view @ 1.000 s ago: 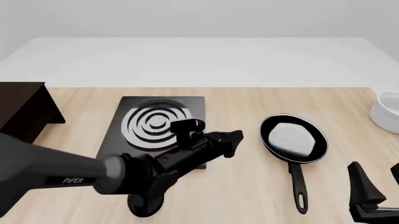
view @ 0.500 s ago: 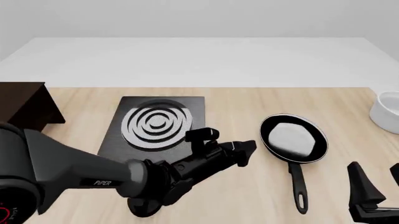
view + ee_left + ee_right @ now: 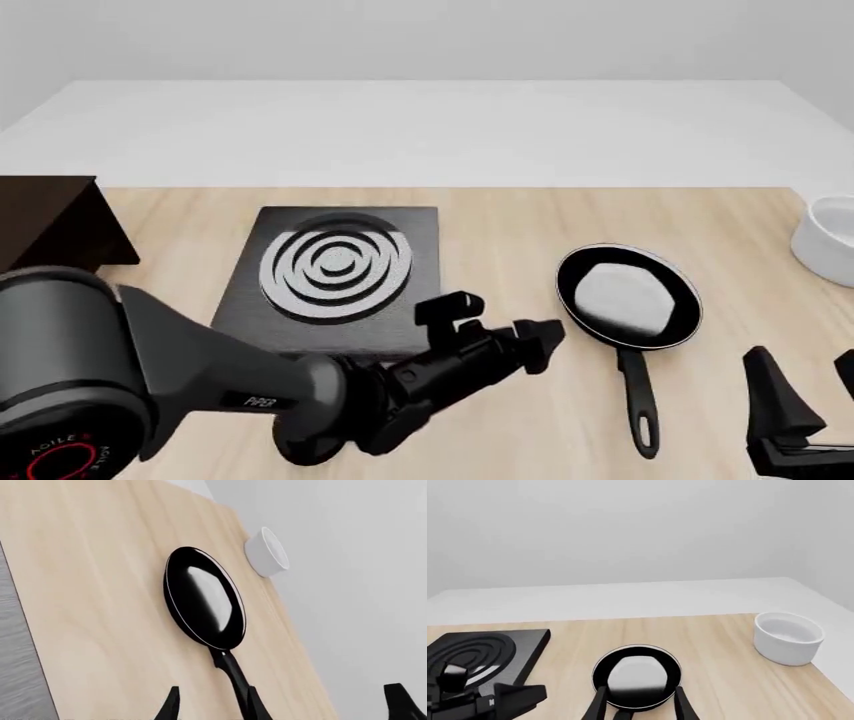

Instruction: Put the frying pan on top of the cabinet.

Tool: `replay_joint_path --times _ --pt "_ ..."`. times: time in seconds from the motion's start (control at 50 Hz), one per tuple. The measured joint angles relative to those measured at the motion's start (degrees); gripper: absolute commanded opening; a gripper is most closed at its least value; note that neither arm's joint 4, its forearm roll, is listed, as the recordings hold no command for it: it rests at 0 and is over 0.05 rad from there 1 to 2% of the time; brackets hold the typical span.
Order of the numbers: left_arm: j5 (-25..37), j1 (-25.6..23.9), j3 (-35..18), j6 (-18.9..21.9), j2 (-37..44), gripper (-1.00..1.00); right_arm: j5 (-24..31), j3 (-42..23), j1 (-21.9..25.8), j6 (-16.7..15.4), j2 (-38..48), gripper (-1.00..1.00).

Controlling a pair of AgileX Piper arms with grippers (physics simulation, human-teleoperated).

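The frying pan (image 3: 627,297) lies on the wooden table right of centre, with its long black handle (image 3: 638,395) pointing toward the near edge. My left gripper (image 3: 541,343) is open and empty, a little left of the pan and apart from it. In the left wrist view the pan (image 3: 203,597) lies ahead and its handle (image 3: 233,675) runs back between the spread fingertips (image 3: 170,707). My right gripper (image 3: 811,388) is open and empty at the near right corner; its wrist view shows the pan (image 3: 637,676) ahead. The dark cabinet (image 3: 47,235) stands at the far left edge.
A black square stove plate (image 3: 334,270) with grey rings lies left of the pan, partly under my left arm. A white bowl (image 3: 827,238) stands at the table's right edge, also seen in the right wrist view (image 3: 788,637).
My left gripper has moved right, off the stove plate and closer to the pan. The right arm and the pan have not moved.
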Motion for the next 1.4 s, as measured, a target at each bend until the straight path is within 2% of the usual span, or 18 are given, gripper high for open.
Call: replay_joint_path --times 0.68,1.4 --pt "0.2 -3.5 -3.4 -4.4 2.9 1.0 -1.0 0.0 -0.2 0.8 1.0 1.0" --pt "0.4 -4.3 -8.1 -8.5 9.0 1.0 -0.7 0.0 -0.5 1.6 0.7 1.0"
